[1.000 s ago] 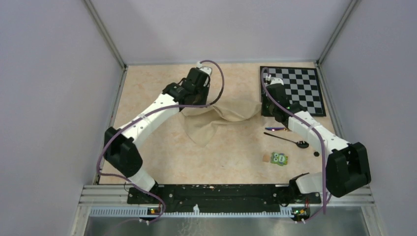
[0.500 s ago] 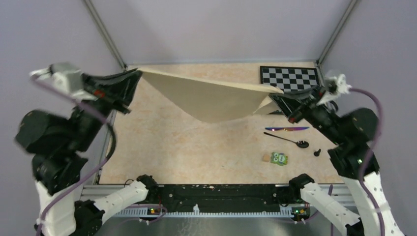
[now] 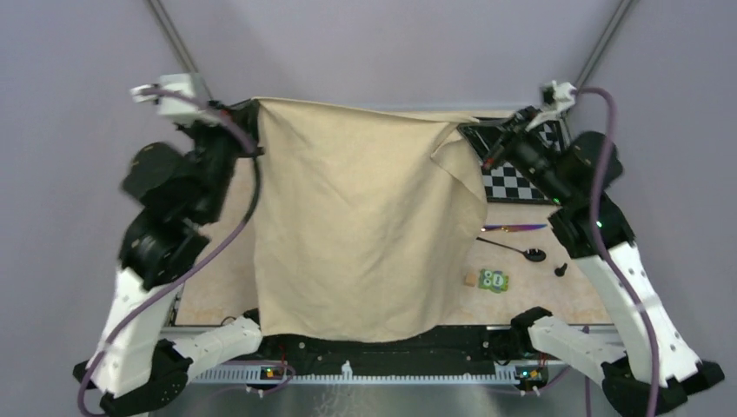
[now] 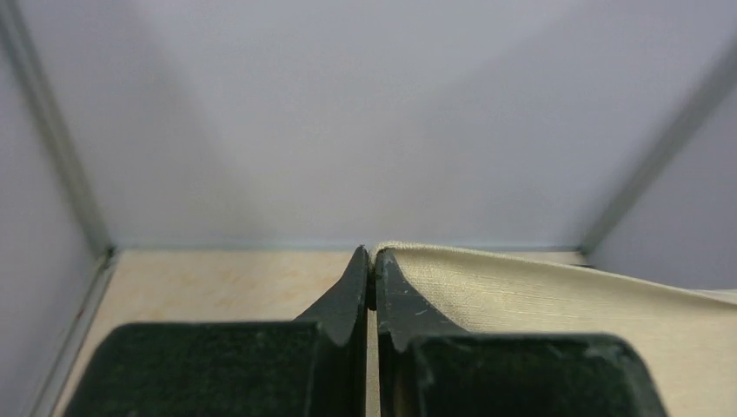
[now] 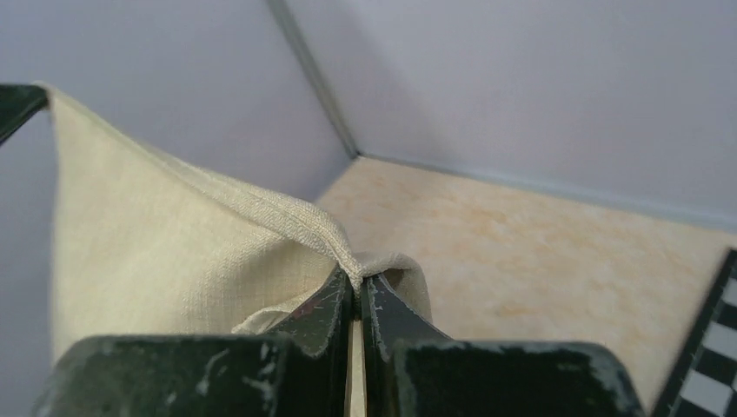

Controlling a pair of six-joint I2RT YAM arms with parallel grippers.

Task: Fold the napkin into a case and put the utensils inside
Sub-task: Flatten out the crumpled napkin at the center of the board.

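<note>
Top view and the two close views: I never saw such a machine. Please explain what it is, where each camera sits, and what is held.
These are two robot arms bolted at the near edge of a table. The wide picture comes from a fixed camera above and behind them; each close picture from a camera on one wrist. The left end effector and the right end effector are each shut on an upper corner of the napkin, which hangs spread between them. On the table lie two dark utensils, a green block and a chessboard.
</note>
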